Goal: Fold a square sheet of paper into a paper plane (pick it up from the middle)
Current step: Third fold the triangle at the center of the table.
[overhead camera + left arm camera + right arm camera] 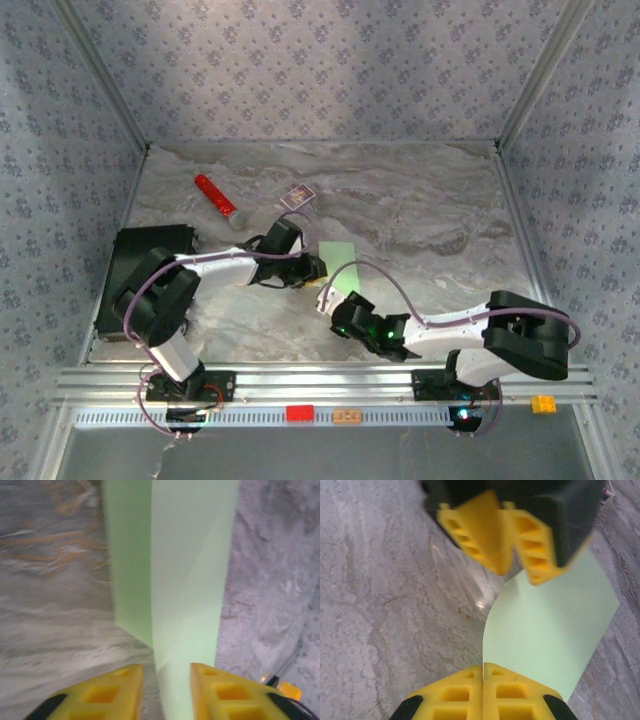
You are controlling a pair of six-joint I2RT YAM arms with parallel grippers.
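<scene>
Fingers [455, 695] of right gripper [483, 672] pinch the square sheet of paper [550, 625] (edge, apparently).

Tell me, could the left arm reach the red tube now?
Probably yes: the red tube lies on open table beside that arm, nothing between, though its pincer straddles the green paper.

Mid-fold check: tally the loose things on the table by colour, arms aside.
Green: 1, paper
Red: 1, cylinder
Purple-and-white: 1, card box
Black: 1, case
Total: 4
</scene>
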